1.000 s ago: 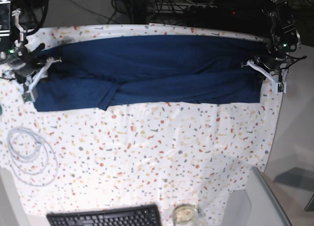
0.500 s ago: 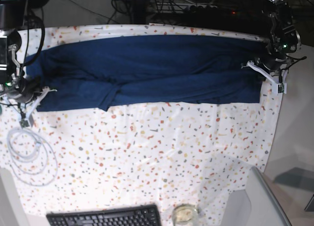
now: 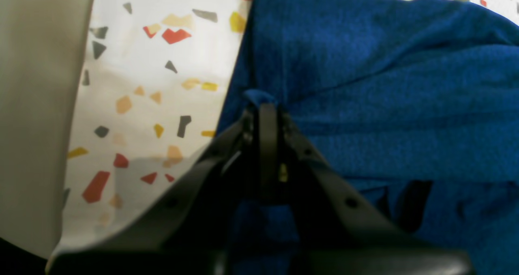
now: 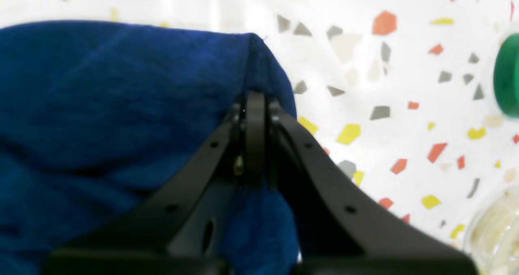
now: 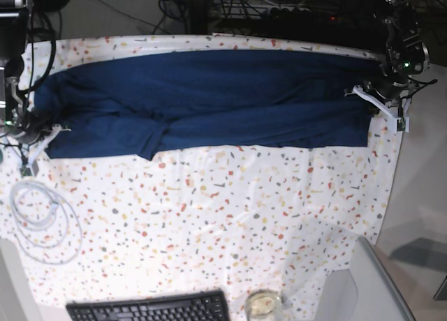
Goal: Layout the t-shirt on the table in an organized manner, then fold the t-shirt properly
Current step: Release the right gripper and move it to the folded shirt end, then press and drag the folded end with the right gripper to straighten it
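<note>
Now, both ends pinched to stretch the cloth.

Across the upper band of the base view, the t-shirt lies long on the table. Left gripper and right gripper are each clamped on an opposite edge (presumably to pull wrinkles flat before folding).

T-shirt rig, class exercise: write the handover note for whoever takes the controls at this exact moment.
Left gripper: shut on the t-shirt, pinching its edge.
Right gripper: shut on the t-shirt, at a corner at the opposite end.
The t-shirt lies stretched lengthwise across the far part of the table, with creases along its near edge.
Done: roughly spread between both grips.
Left: smooth it flat, then fold.
</note>
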